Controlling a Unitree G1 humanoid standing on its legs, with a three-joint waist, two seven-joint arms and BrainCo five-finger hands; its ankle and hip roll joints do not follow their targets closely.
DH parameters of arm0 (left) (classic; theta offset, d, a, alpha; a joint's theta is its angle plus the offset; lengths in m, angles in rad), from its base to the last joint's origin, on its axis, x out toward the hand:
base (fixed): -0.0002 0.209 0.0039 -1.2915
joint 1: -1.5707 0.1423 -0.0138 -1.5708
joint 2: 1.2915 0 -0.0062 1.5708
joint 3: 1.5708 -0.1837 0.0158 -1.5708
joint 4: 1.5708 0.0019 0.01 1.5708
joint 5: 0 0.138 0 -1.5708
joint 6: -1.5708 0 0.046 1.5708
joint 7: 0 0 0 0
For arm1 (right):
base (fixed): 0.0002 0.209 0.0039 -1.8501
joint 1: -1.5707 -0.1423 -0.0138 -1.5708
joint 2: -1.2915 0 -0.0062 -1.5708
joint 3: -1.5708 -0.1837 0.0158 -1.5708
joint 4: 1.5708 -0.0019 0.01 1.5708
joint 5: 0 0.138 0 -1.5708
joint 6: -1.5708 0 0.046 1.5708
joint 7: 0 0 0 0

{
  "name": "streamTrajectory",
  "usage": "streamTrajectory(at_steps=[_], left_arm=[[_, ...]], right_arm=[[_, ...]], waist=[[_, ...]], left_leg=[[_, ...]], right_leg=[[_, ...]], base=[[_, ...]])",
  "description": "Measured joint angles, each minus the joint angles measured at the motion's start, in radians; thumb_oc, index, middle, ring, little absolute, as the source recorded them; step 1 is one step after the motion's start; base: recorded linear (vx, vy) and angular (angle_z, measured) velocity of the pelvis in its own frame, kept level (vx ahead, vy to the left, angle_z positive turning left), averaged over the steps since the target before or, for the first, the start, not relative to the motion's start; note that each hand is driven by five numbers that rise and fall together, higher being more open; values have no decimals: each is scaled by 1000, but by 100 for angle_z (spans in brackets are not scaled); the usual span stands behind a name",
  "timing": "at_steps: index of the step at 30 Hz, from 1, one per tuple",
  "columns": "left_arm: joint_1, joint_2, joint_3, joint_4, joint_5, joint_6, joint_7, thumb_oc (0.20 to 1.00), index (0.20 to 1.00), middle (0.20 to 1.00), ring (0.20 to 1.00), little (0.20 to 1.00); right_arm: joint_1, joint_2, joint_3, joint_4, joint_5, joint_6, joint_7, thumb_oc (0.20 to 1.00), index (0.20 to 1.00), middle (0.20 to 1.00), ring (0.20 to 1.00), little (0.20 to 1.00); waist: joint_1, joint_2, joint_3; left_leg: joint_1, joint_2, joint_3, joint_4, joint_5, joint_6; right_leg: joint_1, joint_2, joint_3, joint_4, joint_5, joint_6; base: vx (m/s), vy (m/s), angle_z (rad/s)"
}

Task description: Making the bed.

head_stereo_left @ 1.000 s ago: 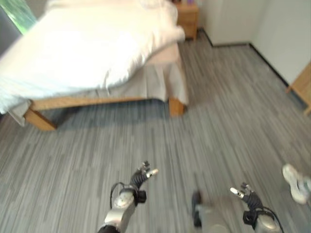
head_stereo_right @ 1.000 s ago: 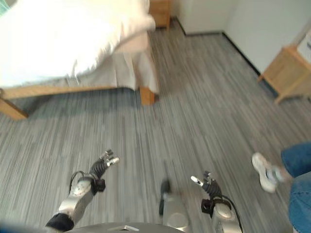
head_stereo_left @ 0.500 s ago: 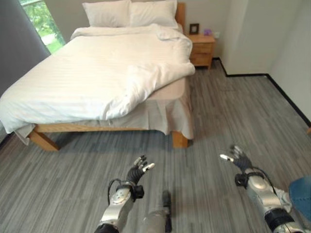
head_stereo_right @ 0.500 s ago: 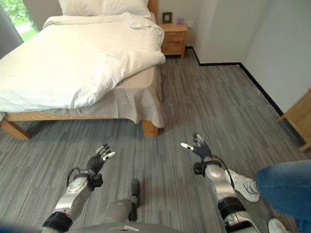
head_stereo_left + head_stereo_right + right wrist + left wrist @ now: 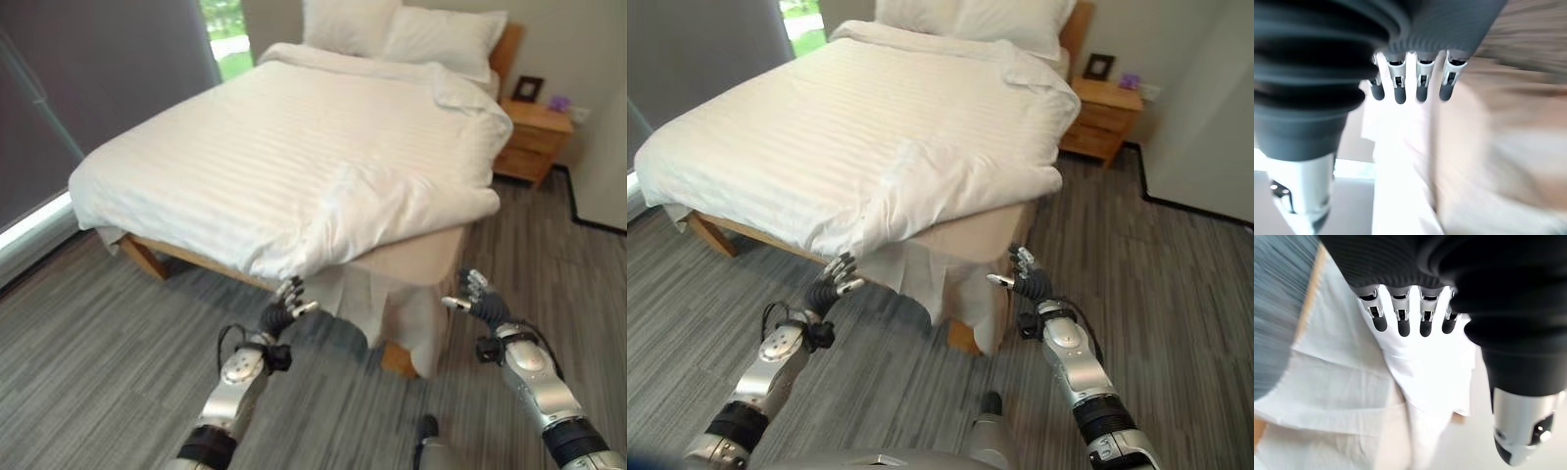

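Note:
A wooden bed [image 5: 147, 257] stands ahead under a white striped duvet [image 5: 284, 147], with two white pillows [image 5: 411, 29] at its head. The duvet's near corner [image 5: 392, 201] is folded back, baring the beige mattress [image 5: 416, 262] and the bed skirt [image 5: 377, 299] below. My left hand [image 5: 282, 315] is raised just under the duvet's hanging edge, open and holding nothing; in the left wrist view its fingers [image 5: 1403, 320] point at white cloth. My right hand [image 5: 478, 302] is open in the air beside the bared mattress corner, fingers [image 5: 1422, 83] straight in its wrist view.
A wooden nightstand [image 5: 534, 142] with a small frame [image 5: 527, 88] stands right of the bed head. A dark curtain [image 5: 88, 88] and a window [image 5: 223, 24] line the left side. Grey plank floor [image 5: 98, 372] lies around the bed's foot.
The camera has swung and come closer, so the bed's near corner now lies right before both hands. Both hands have risen toward the duvet edge and stay open.

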Motion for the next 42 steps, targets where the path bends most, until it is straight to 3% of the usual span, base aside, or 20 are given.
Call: streamTrajectory(at_steps=[1, 2, 4, 5, 6, 8, 9, 11, 12, 13, 14, 15, 16, 17, 20, 25, 30, 33, 37, 42], left_arm=[[9, -7, -24, -2, 2, 1, -23, 1000, 1000, 1000, 1000, 1000], [36, -34, -37, -1, 3, 3, -32, 1000, 1000, 1000, 1000, 1000], [99, -64, -66, -30, 17, 8, -74, 1000, 1000, 1000, 1000, 1000], [122, -74, -120, -38, 20, 9, -104, 1000, 1000, 1000, 1000, 1000], [135, -70, -154, -39, 18, 15, -117, 1000, 1000, 1000, 1000, 1000], [132, -70, -197, -45, 18, 24, -138, 1000, 1000, 1000, 1000, 1000], [125, -55, -234, -60, 5, 24, -149, 1000, 1000, 1000, 1000, 1000], [123, -36, -261, -81, -22, 30, -160, 1000, 1000, 1000, 1000, 1000], [133, -20, -263, -85, -39, 35, -161, 1000, 1000, 1000, 1000, 1000], [135, -11, -268, -86, -55, 36, -160, 1000, 1000, 1000, 1000, 1000], [146, -14, -269, -91, -61, 37, -160, 1000, 1000, 1000, 1000, 1000], [147, -1, -267, -107, -63, 37, -160, 1000, 1000, 1000, 1000, 1000], [144, 47, -277, -122, -85, 38, -160, 1000, 1000, 1000, 1000, 1000], [140, 44, -279, -100, -97, 45, -152, 1000, 1000, 1000, 1000, 1000], [128, 67, -307, -101, -99, 50, -148, 1000, 1000, 1000, 1000, 1000], [103, 68, -308, -111, -99, 52, -142, 1000, 1000, 1000, 1000, 1000], [98, 70, -309, -112, -99, 52, -128, 1000, 1000, 1000, 1000, 1000], [76, 70, -300, -123, -101, 39, -123, 1000, 1000, 1000, 1000, 1000], [57, 66, -288, -145, -144, 31, -101, 1000, 1000, 1000, 1000, 1000], [42, 61, -269, -150, -210, 11, -77, 1000, 1000, 1000, 1000, 1000]], right_arm=[[20, -68, -31, -54, -16, 7, 9, 1000, 1000, 1000, 1000, 1000], [3, -119, -55, -64, -20, 1, 14, 1000, 1000, 1000, 1000, 1000], [-116, -266, -32, 8, -60, 2, 29, 1000, 1000, 1000, 1000, 1000], [-235, -375, -52, 89, -92, -2, 22, 1000, 1000, 1000, 1000, 1000], [-364, -407, -32, 157, -92, -8, 2, 1000, 1000, 1000, 1000, 1000], [-600, -459, 135, 335, -98, -8, -3, 1000, 1000, 1000, 1000, 1000], [-784, -473, 291, 494, -135, -8, -9, 1000, 1000, 1000, 1000, 1000], [-969, -474, 441, 652, -170, 7, -8, 1000, 1000, 1000, 1000, 1000], [-1053, -453, 503, 730, -178, -5, -17, 1000, 1000, 1000, 1000, 1000], [-1131, -417, 547, 821, -180, -10, -21, 1000, 1000, 1000, 1000, 1000], [-1213, -380, 580, 923, -180, -3, -25, 1000, 1000, 1000, 1000, 1000], [-1271, -354, 578, 1024, -179, 6, -32, 1000, 1000, 1000, 1000, 1000], [-1295, -369, 571, 1076, -180, 25, -39, 1000, 1000, 1000, 1000, 1000], [-1322, -363, 570, 1102, -180, 25, -55, 1000, 1000, 1000, 1000, 1000], [-1369, -346, 589, 1138, -212, 32, -71, 1000, 1000, 1000, 1000, 1000], [-1405, -320, 614, 1175, -213, 65, -95, 1000, 1000, 1000, 1000, 1000], [-1452, -320, 635, 1192, -246, 71, -129, 1000, 1000, 1000, 1000, 1000], [-1552, -347, 696, 1203, -251, 72, -145, 1000, 1000, 1000, 1000, 1000], [-1655, -400, 767, 1194, -272, 72, -173, 1000, 1000, 1000, 1000, 1000], [-1803, -407, 891, 1177, -278, 67, -177, 1000, 1000, 1000, 1000, 1000]], waist=[[-8, -12, -2], [6, 5, -7], [12, 24, -13], [27, 27, -16], [38, 12, -11], [31, 4, -7], [45, 1, -5], [64, 2, -4], [86, -14, -8], [87, 3, -19], [97, 25, -21], [107, 23, -23], [111, -22, -21], [132, -13, -11], [164, 24, 21], [186, 75, 104], [197, 82, 141], [197, 88, 168], [232, 104, 201], [246, 114, 213]], left_leg=[[25, 3, -50, 3, -23, -31], [15, 35, -28, 20, -34, -47], [3, 74, 16, 65, -37, -62], [-31, 90, 17, 114, -46, -76], [-54, 96, 7, 114, -51, -73], [-99, 96, 5, 97, -50, -75], [-137, 94, 1, 67, -43, -77], [-169, 94, -24, 69, 19, -85], [-192, 99, -45, 57, 30, -88], [-210, 116, -58, 52, 38, -81], [-244, 154, -56, 46, 59, -107], [-282, 171, -62, 49, 62, -117], [-330, 137, -103, 47, 87, -118], [-346, 150, -112, 44, 117, -150], [-423, 140, -155, 34, 152, -162], [-521, 119, -182, 34, 182, -165], [-584, 103, -162, 35, 195, -161], [-650, 95, -158, 36, 203, -158], [-751, 91, -156, 41, 215, -161], [-914, 94, -156, 56, 229, -169]], right_leg=[[33, -4, -21, -11, 104, -10], [43, 22, -41, -6, 101, -33], [123, 45, -87, -110, 118, -70], [133, 58, -111, -115, 117, -93], [134, 60, -131, -115, 110, -108], [139, 72, -152, -116, 104, -115], [137, 79, -175, -117, 91, -111], [135, 96, -190, -121, 79, -116], [119, 98, -213, -122, 58, -91], [103, 103, -236, -119, 37, -64], [64, 122, -275, -73, 52, -92], [3, 129, -303, 40, 40, -133], [18, 94, -292, 21, -40, -107], [23, 108, -303, -19, -7, -123], [8, 104, -337, -114, 57, -133], [-79, 85, -358, -118, 75, -129], [-148, 68, -345, -115, 94, -121], [-216, 65, -342, -114, 110, -124], [-318, 63, -337, -114, 134, -132], [-475, 63, -331, -113, 157, -133]], base=[[198, -216, 110], [200, -218, 81], [118, -150, 45], [99, -188, 59], [60, -158, 64], [-9, -81, 41], [-29, -39, 25], [-55, -57, 25], [-107, -90, 24], [-91, -65, 13], [-56, -48, -2], [-99, -78, 61], [-137, -98, 72], [-148, -87, 75], [-82, -28, 37], [-37, -17, 17], [-34, -23, -5], [-49, -26, -5], [-21, -28, -3], [19, -10, 0]])
